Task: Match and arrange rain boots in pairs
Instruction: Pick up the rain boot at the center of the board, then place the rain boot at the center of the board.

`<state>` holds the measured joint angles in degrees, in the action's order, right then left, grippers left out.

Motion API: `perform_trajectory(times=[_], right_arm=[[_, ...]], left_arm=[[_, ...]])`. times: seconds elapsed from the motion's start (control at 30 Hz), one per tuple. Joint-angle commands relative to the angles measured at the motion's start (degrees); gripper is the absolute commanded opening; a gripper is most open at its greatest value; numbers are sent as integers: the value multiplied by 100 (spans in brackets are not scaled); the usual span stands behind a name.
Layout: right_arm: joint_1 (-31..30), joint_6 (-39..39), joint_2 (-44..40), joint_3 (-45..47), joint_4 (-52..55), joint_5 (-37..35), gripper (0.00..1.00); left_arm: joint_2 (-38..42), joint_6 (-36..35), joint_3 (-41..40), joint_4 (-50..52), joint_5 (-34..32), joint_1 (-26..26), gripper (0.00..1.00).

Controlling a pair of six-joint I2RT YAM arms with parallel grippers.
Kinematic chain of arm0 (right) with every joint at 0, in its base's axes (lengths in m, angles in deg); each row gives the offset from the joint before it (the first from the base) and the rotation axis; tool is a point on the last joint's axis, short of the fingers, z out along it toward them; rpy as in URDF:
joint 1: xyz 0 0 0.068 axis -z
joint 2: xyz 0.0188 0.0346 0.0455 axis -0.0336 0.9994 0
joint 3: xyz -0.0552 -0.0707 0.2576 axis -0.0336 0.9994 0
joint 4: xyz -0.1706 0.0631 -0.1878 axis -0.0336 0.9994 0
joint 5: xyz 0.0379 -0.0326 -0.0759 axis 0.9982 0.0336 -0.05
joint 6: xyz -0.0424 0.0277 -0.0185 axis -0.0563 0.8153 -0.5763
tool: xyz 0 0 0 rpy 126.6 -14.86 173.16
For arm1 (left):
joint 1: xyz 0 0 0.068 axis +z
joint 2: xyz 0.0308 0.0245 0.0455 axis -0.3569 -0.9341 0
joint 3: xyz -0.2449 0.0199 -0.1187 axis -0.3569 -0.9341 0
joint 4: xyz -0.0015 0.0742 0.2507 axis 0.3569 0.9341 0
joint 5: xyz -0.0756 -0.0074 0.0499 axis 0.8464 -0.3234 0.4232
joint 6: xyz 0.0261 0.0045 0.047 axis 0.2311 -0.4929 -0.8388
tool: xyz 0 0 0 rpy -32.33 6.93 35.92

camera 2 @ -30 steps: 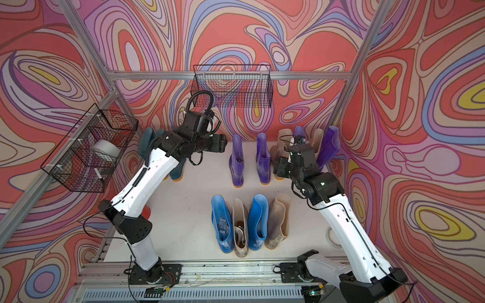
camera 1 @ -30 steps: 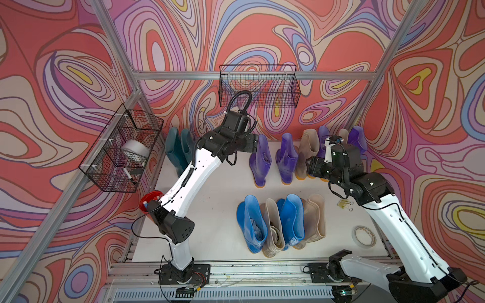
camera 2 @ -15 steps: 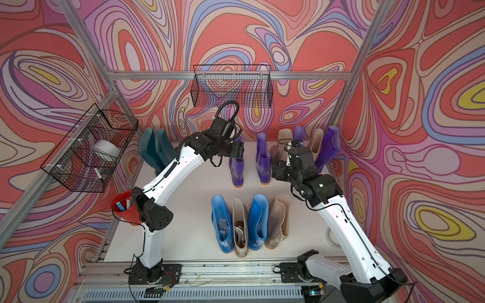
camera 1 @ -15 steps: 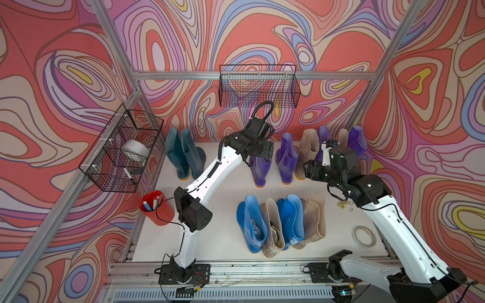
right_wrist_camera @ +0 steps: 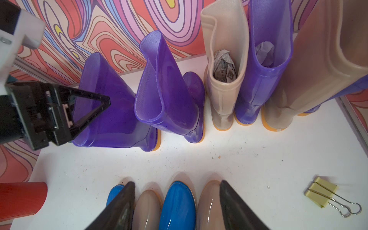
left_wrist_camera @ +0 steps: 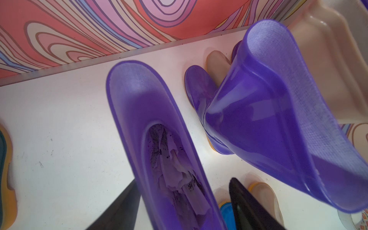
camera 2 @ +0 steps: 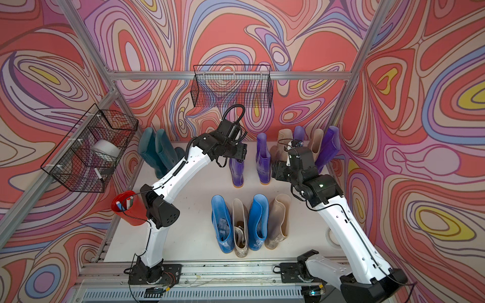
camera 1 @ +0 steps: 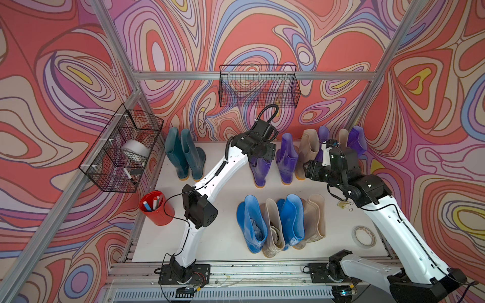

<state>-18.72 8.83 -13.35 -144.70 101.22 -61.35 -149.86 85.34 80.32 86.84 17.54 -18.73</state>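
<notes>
Glossy translucent purple boot (left_wrist_camera: pixel 139 111), weave-textured lining, stuffed with crumpled printed paper (left_wrist_camera: pixel 173 163) I cannot read, stands between the left gripper's (left_wrist_camera: pixel 183 180) parted black jaws; right gripper (right_wrist_camera: pixel 177 182) hangs open, empty.

Swirling walls (camera 1: pixel 262 31) of red, pink, purple, beige and blue, with yellow spots, close the cell at 9, 12 and 3 o'clock in both top views, braced by bare aluminium rails (camera 1: pixel 183 75). A black wire basket (camera 1: pixel 258 86) hangs at 12 o'clock and a second wire basket (camera 1: pixel 120 149) at 9 o'clock. Both hang above a white, lightly scuffed tabletop (camera 1: pixel 220 236) in even, bright light.
</notes>
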Motion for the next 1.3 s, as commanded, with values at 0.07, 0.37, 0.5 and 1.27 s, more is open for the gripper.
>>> perform_trajectory(times=[0.07,0.37,0.5,1.27], right_arm=[[19,20,-109,55,1,9,68],[17,71,-165,116,-13,-35,68],[18,71,-150,175,-100,-44,69],[22,139,106,-83,-164,50,68]], left_arm=[[-156,-18,135,61,-156,-23,58],[-143,-245,182,-28,-444,-7,19],[-97,-394,351,8,-424,140,0],[1005,-1395,-900,-464,-586,1619,0]])
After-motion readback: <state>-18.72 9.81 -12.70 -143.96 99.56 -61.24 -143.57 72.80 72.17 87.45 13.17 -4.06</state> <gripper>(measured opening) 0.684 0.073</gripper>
